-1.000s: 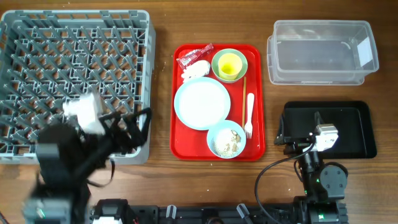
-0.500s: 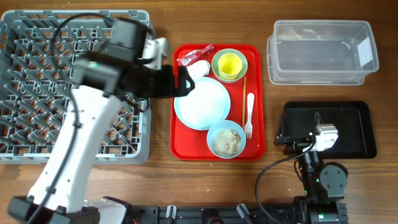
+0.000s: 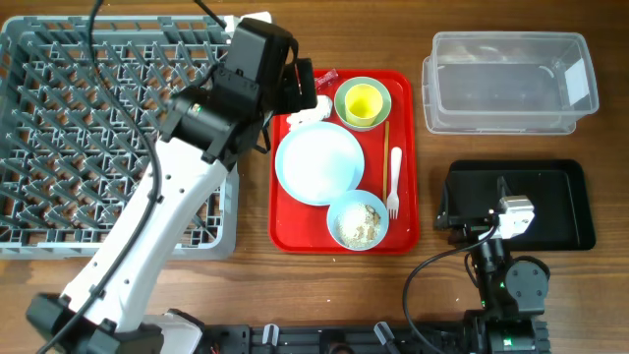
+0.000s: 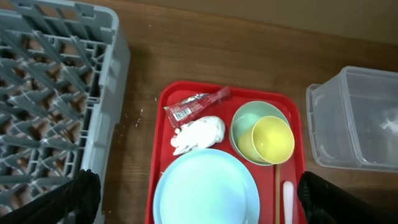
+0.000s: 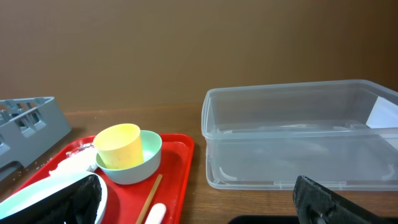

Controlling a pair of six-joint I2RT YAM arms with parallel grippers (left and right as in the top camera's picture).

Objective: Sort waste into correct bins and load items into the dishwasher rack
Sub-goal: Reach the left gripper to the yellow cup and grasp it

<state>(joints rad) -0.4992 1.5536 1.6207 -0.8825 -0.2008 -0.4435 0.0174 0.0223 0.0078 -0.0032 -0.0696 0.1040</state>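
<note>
Rack [image 3: 108,128]: sitting at far left, with no dish showing among its pegs.
Left gripper [image 4: 198,191]: hanging over the rear-left corner of the red tray [image 4: 267,93], jaws standing wide apart and holding nothing.
Wrapper [image 4: 196,106]: lying flat on the red tray near that corner. In the wrist view it is sitting ahead of the gripper, close to its midline and beyond the plate [image 4: 205,190].
Wrapper axis: running on a slant, low at the left end and rising to the right. That is lying nearer to the line between the fingers than across it. Judging that the wrist is needing a turn before closing.
Napkin [image 4: 199,134]: lying just beside the wrapper on its near side, between wrapper and plate. A sloppy descent is risking both.
Cup [image 4: 272,138]: standing inside the green bowl [image 4: 245,121], right of the wrapper and apart from it.
Tub [image 4: 354,118]: sitting off the red tray to the right.
Right gripper [image 5: 196,190]: parking over the black tray [image 3: 560,206], jaws wide and holding nothing, well apart from the wrapper.
Nearer arm: left.
</note>
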